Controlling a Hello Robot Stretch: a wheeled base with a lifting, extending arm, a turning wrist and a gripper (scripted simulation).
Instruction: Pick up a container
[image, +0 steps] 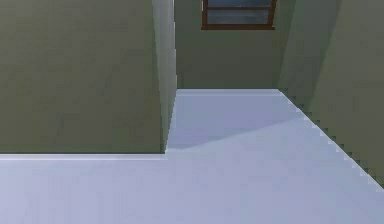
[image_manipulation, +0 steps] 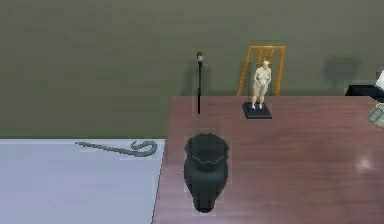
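A dark, rounded vase (image_manipulation: 207, 170) with a wide mouth stands on a reddish-brown table (image_manipulation: 300, 160), close to the table's left edge in the arm side view. It is upright, with bare tabletop around it.
Farther back on the table stand a thin dark rod (image_manipulation: 199, 85) and a pale statue (image_manipulation: 261, 88) on a dark base, with an orange chair back (image_manipulation: 275, 62) behind. A grey curved cane-like thing (image_manipulation: 120, 149) lies on the pale floor. Ahead, an olive wall corner (image: 165, 90) juts out; a window (image: 238, 14) lies beyond.
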